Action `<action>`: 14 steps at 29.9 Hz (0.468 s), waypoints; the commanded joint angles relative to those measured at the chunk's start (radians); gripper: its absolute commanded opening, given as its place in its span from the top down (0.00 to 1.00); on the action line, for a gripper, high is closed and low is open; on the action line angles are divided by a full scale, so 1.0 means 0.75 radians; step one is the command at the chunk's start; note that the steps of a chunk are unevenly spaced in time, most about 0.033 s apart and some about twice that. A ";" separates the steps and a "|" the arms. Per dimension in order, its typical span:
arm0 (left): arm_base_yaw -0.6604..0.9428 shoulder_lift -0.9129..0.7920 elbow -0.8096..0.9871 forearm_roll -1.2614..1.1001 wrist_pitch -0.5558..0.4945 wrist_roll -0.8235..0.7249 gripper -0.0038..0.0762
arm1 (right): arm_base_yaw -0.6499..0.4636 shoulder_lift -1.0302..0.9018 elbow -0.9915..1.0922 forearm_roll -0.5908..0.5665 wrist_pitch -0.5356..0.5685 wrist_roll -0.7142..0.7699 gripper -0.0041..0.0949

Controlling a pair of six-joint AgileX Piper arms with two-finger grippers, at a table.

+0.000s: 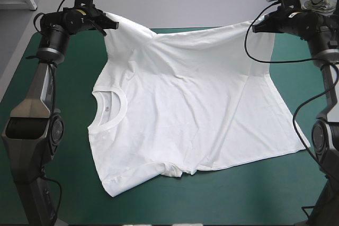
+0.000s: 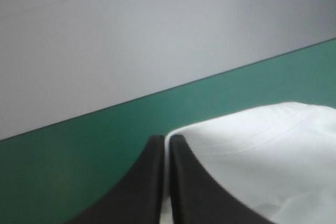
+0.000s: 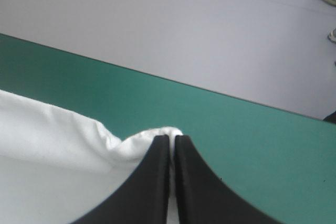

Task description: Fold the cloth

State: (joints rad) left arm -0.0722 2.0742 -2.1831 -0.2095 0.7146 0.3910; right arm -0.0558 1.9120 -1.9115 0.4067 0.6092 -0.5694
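The left gripper (image 1: pixel 108 24) and right gripper (image 1: pixel 255 27) each clamp a far corner of the T-shirt (image 1: pixel 190 109) (jaws nearly together on cloth), its near part on the teal-green table (image 1: pixel 74 83).

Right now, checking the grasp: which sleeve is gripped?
The far sleeve, pinched by the left gripper; the near sleeve lies free on the teal-green cover.

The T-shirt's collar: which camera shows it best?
The high view: the whole T-shirt is in sight, collar included. The left wrist view shows only a hemmed corner gripped in the left tool; the right wrist view only a bunched corner in the right tool. Neither shows the collar.
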 commanded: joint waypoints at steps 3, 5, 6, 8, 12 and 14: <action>0.010 0.012 -0.040 -0.063 0.049 0.057 0.93 | -0.004 0.045 -0.038 0.017 -0.070 -0.014 0.95; 0.010 0.055 -0.040 -0.081 0.100 0.057 0.92 | -0.004 0.078 -0.038 0.017 -0.055 -0.014 0.86; 0.010 0.070 -0.040 -0.081 0.116 0.057 0.90 | -0.004 0.091 -0.038 0.017 -0.055 -0.014 0.80; 0.010 0.100 -0.040 -0.075 0.140 0.057 0.81 | -0.004 0.100 -0.040 0.017 -0.058 -0.014 0.64; 0.010 0.118 -0.040 -0.075 0.158 0.048 0.47 | -0.004 0.097 -0.040 0.017 -0.101 -0.012 0.42; 0.010 0.109 -0.040 -0.071 0.158 0.026 0.35 | -0.004 0.085 -0.041 0.017 -0.121 -0.008 0.40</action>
State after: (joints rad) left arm -0.0630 2.2363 -2.1819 -0.2421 0.8771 0.4284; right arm -0.0558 2.0522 -1.9115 0.4067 0.5952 -0.5719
